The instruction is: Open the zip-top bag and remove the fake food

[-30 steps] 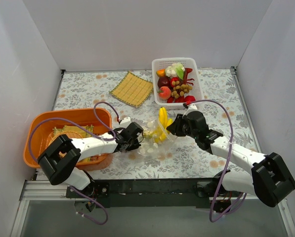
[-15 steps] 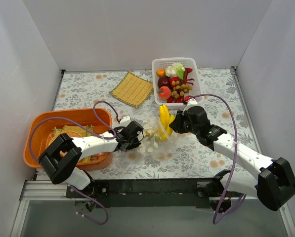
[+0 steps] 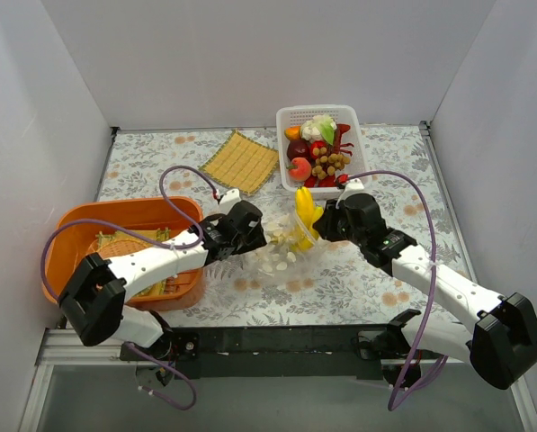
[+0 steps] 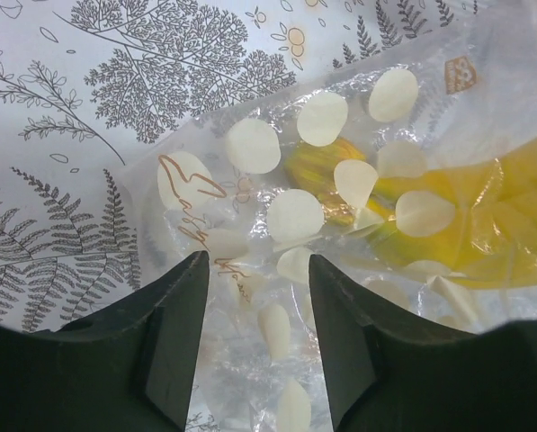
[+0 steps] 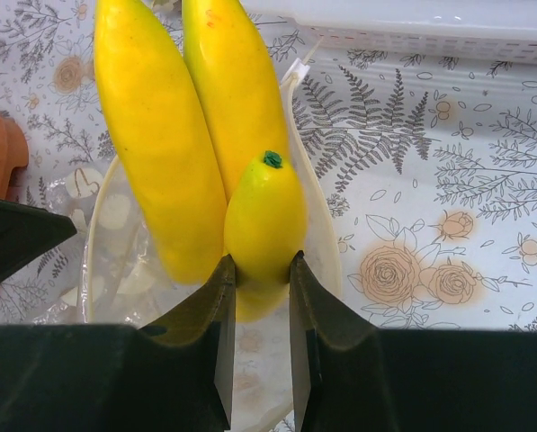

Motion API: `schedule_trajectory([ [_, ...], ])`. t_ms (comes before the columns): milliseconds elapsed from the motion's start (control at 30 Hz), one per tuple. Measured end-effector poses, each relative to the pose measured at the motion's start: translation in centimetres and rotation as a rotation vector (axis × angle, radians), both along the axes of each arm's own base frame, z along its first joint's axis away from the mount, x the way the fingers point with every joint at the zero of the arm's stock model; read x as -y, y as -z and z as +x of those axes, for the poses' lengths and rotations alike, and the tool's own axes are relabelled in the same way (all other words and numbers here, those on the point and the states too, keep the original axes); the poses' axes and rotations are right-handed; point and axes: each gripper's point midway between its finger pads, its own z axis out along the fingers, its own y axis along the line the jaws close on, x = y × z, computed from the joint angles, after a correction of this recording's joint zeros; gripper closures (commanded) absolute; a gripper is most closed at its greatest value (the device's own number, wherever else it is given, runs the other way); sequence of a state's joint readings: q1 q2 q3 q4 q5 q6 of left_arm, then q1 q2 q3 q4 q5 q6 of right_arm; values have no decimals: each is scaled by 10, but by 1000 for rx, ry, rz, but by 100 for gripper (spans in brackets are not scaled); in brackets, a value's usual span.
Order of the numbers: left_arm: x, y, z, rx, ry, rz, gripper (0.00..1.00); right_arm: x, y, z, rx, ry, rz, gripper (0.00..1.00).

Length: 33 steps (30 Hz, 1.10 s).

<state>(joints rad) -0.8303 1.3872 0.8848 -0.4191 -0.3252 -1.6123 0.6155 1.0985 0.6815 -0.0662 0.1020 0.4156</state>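
Observation:
The zip-top bag [image 3: 281,259] lies crumpled on the table between my grippers, clear with white dots, also in the left wrist view [image 4: 340,180]. The yellow banana bunch [image 3: 302,209] sticks up out of its open mouth. My right gripper [image 3: 320,225] is shut on the smallest banana [image 5: 264,216]; the bag's rim [image 5: 320,225] still rings the bunch's base. My left gripper [image 3: 255,238] is at the bag's left end, fingers apart [image 4: 257,261], with crinkled plastic between them. Grape bunch [image 3: 326,164], leafy vegetable [image 3: 320,128] and red-orange fruit [image 3: 299,168] lie in the basket.
The white slotted basket [image 3: 360,148] stands just behind the banana, with a red lobster [image 3: 342,139] in it. An orange tub [image 3: 79,225] sits at the left beside my left arm. A yellow woven mat [image 3: 241,162] lies at the back.
My right gripper has drawn the banana bunch up and back toward the basket. My left gripper has moved back and slightly right, its arm raised. The bag has spread out.

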Motion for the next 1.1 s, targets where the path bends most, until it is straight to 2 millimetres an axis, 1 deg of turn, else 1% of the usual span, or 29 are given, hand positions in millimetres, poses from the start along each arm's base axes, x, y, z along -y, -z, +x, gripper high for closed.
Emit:
schedule_trajectory([
  [67, 1, 1, 4, -3, -14, 8, 45, 1, 0, 1, 1, 9, -1, 96],
  [200, 0, 18, 5, -43, -36, 42, 43, 3, 3, 1, -3, 26, -4, 96],
  [267, -2, 23, 5, -55, -44, 58, 41, 4, 4, 1, -8, 33, -2, 96],
  [433, 0, 29, 14, -58, -65, 101, 41, 4, 7, 1, -11, 39, 6, 96],
  [467, 0, 32, 16, -59, -67, 111, 41, 4, 8, 1, -13, 39, 5, 96],
  [567, 0, 44, 18, -73, -72, 143, 44, 4, 8, 1, -14, 40, 6, 96],
  [600, -2, 48, 18, -79, -72, 156, 46, 4, 8, 0, -14, 40, 6, 97],
  [700, -2, 54, 19, -79, -71, 161, 62, 4, 8, 1, -14, 42, 4, 97],
  [733, -1, 55, 19, -77, -70, 161, 77, 5, 9, 1, -15, 43, 4, 97],
  [800, 0, 56, 20, -70, -65, 156, 83, 5, 8, 1, -14, 46, 4, 98],
  [833, 1, 56, 22, -64, -68, 151, 92, 5, 8, 1, -14, 48, 5, 98],
  [867, 2, 56, 23, -59, -68, 147, 97, 5, 8, 1, -13, 48, 6, 98],
  [900, 2, 56, 23, -55, -68, 144, 100, 5, 8, 2, -12, 50, 7, 98],
  [1100, -7, 58, 27, -28, -89, 185, 100, 9, 7, 4, -3, 70, -3, 98],
])
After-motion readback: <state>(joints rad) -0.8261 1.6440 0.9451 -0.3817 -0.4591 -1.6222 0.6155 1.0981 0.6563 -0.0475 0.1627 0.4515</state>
